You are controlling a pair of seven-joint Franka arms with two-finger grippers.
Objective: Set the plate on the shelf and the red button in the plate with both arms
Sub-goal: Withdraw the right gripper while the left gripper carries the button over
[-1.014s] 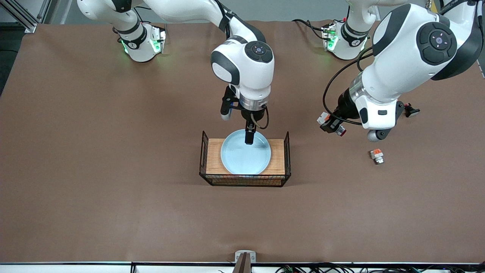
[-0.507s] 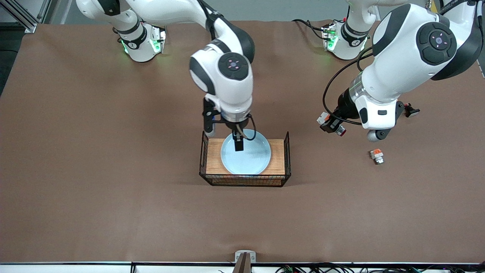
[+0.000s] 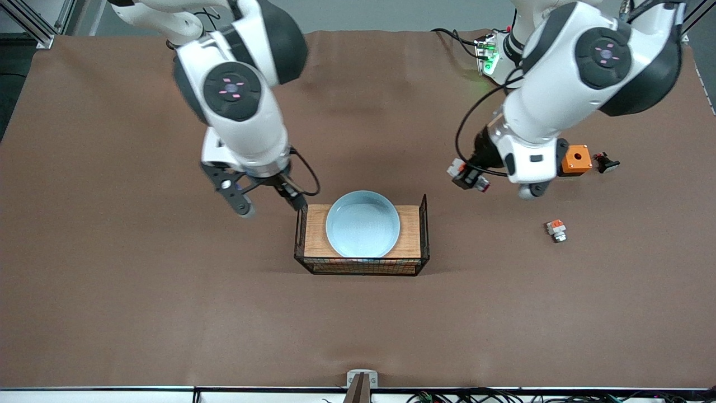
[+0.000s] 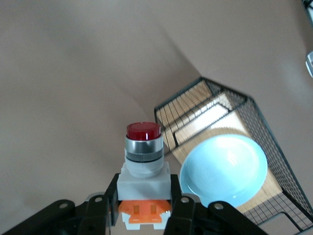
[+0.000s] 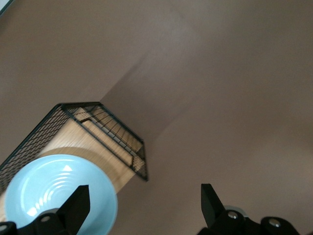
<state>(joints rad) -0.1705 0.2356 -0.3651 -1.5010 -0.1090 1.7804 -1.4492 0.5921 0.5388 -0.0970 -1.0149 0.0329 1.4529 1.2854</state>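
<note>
The pale blue plate (image 3: 363, 224) lies flat on the wooden floor of a black wire basket (image 3: 423, 224) at mid table. My right gripper (image 3: 282, 193) is open and empty, up over the bare table beside the basket's end toward the right arm. In the right wrist view its gripper (image 5: 144, 205) is spread wide, with the plate (image 5: 58, 193) below. My left gripper (image 3: 465, 174) is shut on the red button (image 3: 474, 180), over the table toward the left arm's end. The left wrist view shows the gripper (image 4: 144, 198) clamping the button (image 4: 143, 159), red cap outward, and the plate (image 4: 224, 169).
An orange box with a hole (image 3: 576, 159) and a small black part (image 3: 606, 162) lie near the left arm's end. A similar switch part with a silver-white end (image 3: 556, 230) lies nearer the front camera. The basket has raised wire walls (image 4: 195, 105).
My right gripper has let go of the plate, risen and swung off toward the right arm's end. My left gripper has shifted slightly toward the basket with the button, uncovering the orange box.
</note>
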